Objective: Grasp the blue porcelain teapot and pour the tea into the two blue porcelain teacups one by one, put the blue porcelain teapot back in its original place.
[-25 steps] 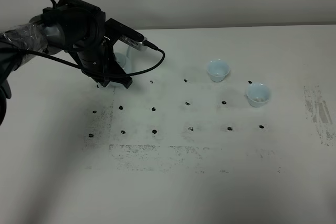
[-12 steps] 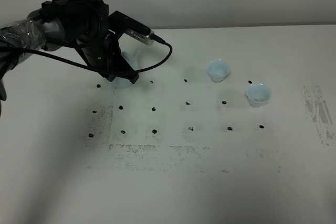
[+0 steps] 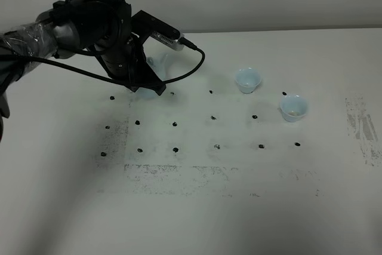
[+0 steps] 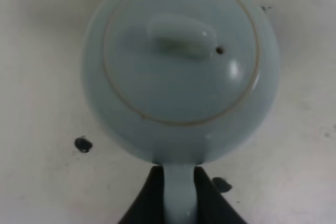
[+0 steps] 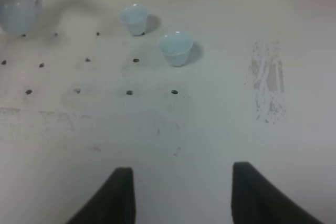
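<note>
Two fingers of my left gripper [image 4: 178,187] clamp the teapot [image 4: 181,72] by its handle at the far left of the table [image 3: 239,207], the far cup [image 3: 248,80] and near cup [image 3: 293,108] sit well to its right, and my right gripper [image 5: 181,198] hangs with jaws apart.

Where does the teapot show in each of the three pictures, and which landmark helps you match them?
Exterior high: teapot toward the back left of the table, mostly hidden behind the left arm.
Left wrist: it fills the picture, seen from above, its handle in the left pincer.
Right wrist: small and far off, left of the two cups.
Shared landmark: the black dots on the table, in all three.
</note>
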Robot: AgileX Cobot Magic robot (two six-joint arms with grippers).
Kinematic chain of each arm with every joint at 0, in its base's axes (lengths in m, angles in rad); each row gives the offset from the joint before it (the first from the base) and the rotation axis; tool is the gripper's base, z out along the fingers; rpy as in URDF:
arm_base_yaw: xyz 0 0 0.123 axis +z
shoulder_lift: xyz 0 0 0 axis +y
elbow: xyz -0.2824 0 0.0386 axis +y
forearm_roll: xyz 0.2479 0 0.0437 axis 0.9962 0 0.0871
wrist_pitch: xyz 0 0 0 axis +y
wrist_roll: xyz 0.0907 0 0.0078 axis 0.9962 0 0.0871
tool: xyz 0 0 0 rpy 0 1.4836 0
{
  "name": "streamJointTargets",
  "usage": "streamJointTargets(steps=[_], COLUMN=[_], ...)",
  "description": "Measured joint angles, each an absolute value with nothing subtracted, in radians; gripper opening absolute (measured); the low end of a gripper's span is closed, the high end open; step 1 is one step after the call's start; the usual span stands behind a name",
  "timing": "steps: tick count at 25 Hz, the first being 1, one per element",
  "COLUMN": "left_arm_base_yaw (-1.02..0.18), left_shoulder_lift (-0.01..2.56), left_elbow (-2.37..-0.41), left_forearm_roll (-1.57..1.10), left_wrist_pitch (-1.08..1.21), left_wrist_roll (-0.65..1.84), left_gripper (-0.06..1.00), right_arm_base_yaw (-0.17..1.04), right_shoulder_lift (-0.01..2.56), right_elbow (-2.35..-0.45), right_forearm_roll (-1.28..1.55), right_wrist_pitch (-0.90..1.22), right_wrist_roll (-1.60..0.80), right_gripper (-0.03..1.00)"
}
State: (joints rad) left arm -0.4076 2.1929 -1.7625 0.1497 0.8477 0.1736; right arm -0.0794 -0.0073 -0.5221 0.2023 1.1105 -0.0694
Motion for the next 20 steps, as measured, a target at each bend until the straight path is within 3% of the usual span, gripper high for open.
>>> streamJointTargets(steps=[9, 20], left_arm_base_yaw=[-0.433, -0.483], left_shoulder_lift=[2.089, 2.056], left_elbow=[-1.762, -1.792], left_forearm_roll=[0.147, 0.091], left_wrist_pitch=[0.811, 0.815], left_wrist_roll=[0.282, 0.749], left_gripper=[0.07, 0.07], right_arm_base_yaw=[-0.079, -0.079], right_shoulder_lift=[-0.007, -0.007], right_elbow=[-0.522, -0.522], right_forearm_roll=[0.203, 0.203], right_wrist_pitch=[1.110, 1.109], right_wrist_roll=[-0.069, -0.069], right_gripper=[0.45, 0.45])
